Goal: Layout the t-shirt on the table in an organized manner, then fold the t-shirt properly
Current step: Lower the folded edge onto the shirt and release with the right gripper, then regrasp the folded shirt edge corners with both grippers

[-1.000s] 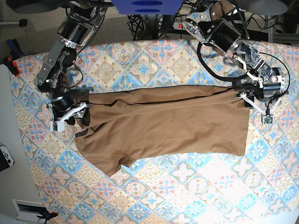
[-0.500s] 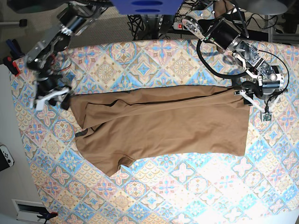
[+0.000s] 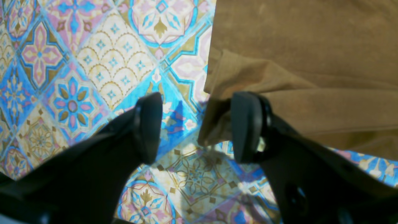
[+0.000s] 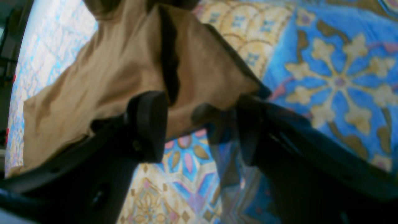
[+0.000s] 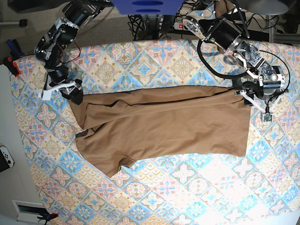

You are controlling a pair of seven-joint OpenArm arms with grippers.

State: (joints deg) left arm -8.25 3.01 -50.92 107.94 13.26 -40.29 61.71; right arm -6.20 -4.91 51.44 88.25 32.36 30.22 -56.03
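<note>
The tan-brown t-shirt (image 5: 164, 126) lies spread lengthwise across the patterned table (image 5: 187, 187), one short sleeve pointing to the near left. My right gripper (image 5: 75, 92) is at the shirt's far left corner. In the right wrist view its jaws (image 4: 199, 127) stand open, and the t-shirt (image 4: 124, 62) edge lies slack at the fingertips over the table (image 4: 326, 77). My left gripper (image 5: 248, 97) sits at the shirt's far right corner. In the left wrist view it (image 3: 196, 127) is open, with a folded corner of the t-shirt (image 3: 295, 62) beside its right finger (image 3: 245, 127).
A white game controller (image 5: 5, 157) lies off the table's left edge. A red-handled tool (image 5: 11, 63) sits at the far left, and a power strip (image 5: 178, 26) with cables lies behind the table. A blue object (image 5: 145, 5) overhangs the top edge.
My right gripper has moved away from the shirt's left middle, out to the left and then back toward the far edge. The shirt's left corner now reaches further left. The left arm has barely moved.
</note>
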